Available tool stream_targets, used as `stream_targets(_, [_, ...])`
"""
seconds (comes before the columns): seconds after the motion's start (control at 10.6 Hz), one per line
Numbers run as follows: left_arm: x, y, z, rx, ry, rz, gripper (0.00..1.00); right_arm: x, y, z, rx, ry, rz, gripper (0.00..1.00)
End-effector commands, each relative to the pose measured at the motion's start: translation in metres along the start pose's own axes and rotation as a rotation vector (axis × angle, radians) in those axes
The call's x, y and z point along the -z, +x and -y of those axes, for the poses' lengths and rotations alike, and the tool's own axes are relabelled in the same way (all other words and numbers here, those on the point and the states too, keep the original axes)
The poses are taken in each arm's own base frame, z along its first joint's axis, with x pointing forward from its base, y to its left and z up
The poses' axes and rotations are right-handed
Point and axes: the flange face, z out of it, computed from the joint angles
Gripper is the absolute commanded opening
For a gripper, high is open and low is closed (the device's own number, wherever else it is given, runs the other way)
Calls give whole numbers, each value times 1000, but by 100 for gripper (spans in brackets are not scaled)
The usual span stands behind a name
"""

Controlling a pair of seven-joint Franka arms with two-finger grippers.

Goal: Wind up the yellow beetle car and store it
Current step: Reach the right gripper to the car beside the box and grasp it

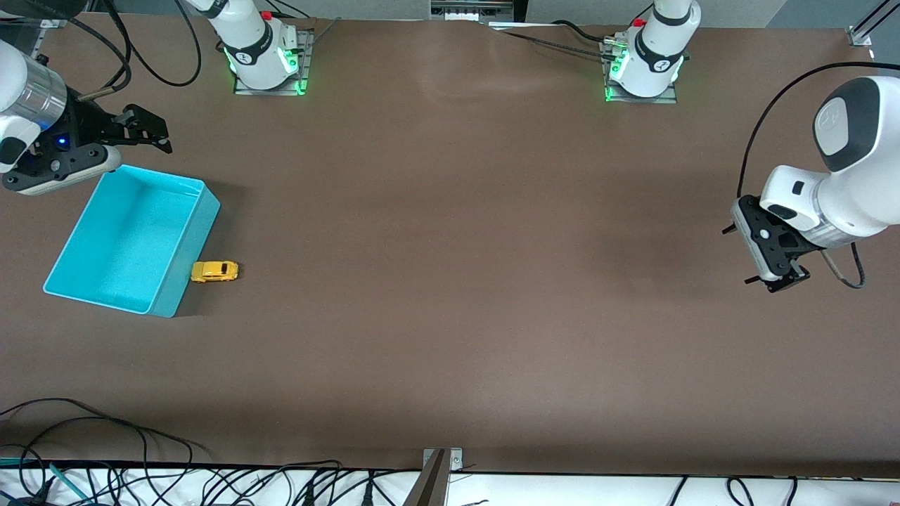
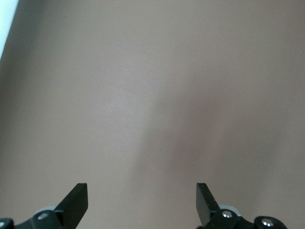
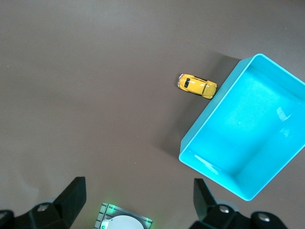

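Down near the front camera's edge of the brown table, bare tabletop runs the whole width, so we move up to the action. Toward the right arm's end sits the yellow beetle car, on its wheels on the table, its tail end touching or just about touching the outer wall of the turquoise bin. The car is outside the bin, on the side facing the middle of the table, close to the bin's corner nearest the front camera. The bin holds nothing that can be seen.

Up above, the right gripper hangs in the air over the table just off the bin's corner that lies farthest from the front camera. Its fingers are spread wide with nothing between them; the right wrist view shows both black fingertips well apart, and past them the car and the bin lie below, the car well apart from the gripper and on the bin's long edge nearer to it.

Over at the left arm's end, the left gripper moves through the air above bare table, far from the car and the bin. Its fingers are wide apart too, and empty; in the left wrist view the two dark pads frame nothing but brown tabletop.
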Motion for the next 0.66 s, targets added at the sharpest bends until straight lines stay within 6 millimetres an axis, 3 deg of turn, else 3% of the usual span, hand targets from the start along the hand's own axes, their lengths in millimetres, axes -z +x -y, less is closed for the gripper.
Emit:
stream_targets(0.0, [33,6,-22,208,-3,-1,100,3,0,2,-14,2,10,100])
stream_targets(0.38, [78,10,-60,599,1,39,100,2,1,1,-17,3,9,100])
stream_targets(0.56, [101,12,-80,774,8,48,100,-14,11,-5,-10,8,27,100])
